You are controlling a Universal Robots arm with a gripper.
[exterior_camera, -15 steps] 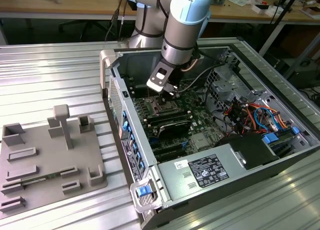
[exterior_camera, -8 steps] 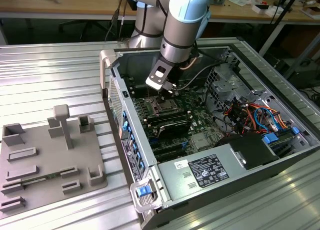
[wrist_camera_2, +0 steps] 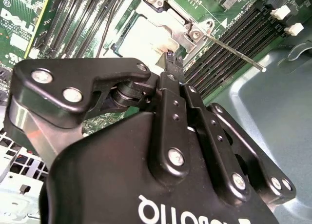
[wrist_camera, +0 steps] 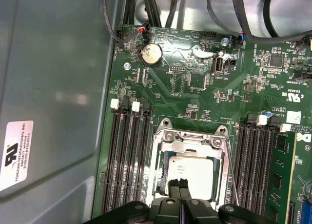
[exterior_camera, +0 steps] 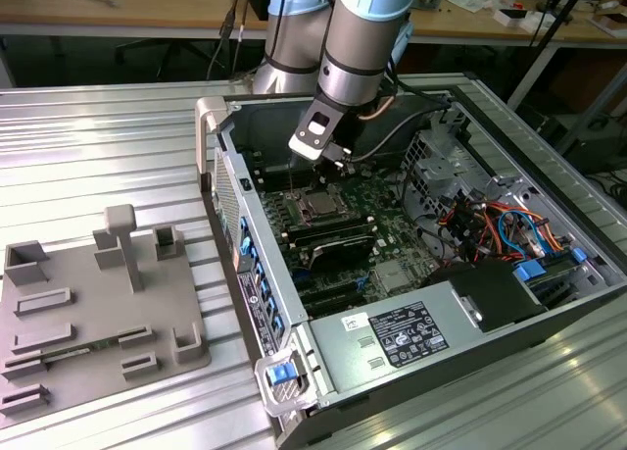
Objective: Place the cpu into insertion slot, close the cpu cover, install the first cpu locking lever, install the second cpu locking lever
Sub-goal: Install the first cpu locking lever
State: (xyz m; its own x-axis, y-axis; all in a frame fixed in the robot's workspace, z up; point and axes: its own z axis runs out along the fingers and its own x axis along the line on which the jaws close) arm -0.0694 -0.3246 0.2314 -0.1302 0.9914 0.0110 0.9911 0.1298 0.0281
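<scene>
The cpu [wrist_camera: 192, 171] lies flat in the insertion slot [wrist_camera: 164, 177]. Its silvery top shows through the square cut-out of the cpu cover [wrist_camera: 191, 136], which lies down over it. The gripper [wrist_camera: 179, 189] hangs right over the chip's near edge, fingers pressed together with nothing between them. Whether the tips touch the metal I cannot tell.

The first wrist view looks straight down on the socket. A thin locking lever [wrist_camera: 234, 182] runs along one side of the cover, with memory slots [wrist_camera: 127, 155] flanking both sides. A coin battery [wrist_camera: 151, 53] sits farther off on the green motherboard [wrist_camera: 195, 94]. The second wrist view looks past the gripper's black body. There the lever [wrist_camera_2: 234, 50] juts free from the cover's corner, out over the memory slots, its tip in the air.

In the exterior view the arm [exterior_camera: 362, 38] comes down from twelve o'clock into the open computer case [exterior_camera: 227, 190]. A power supply [exterior_camera: 411, 327] sits at about five o'clock from the socket, and orange and blue cables [exterior_camera: 490, 225] at three o'clock. The case lies on a ribbed metal table [exterior_camera: 98, 146]. At nine o'clock from the case rests a grey moulded fixture tray [exterior_camera: 88, 313]. A wooden workbench [exterior_camera: 147, 9] stands beyond, towards twelve o'clock.
</scene>
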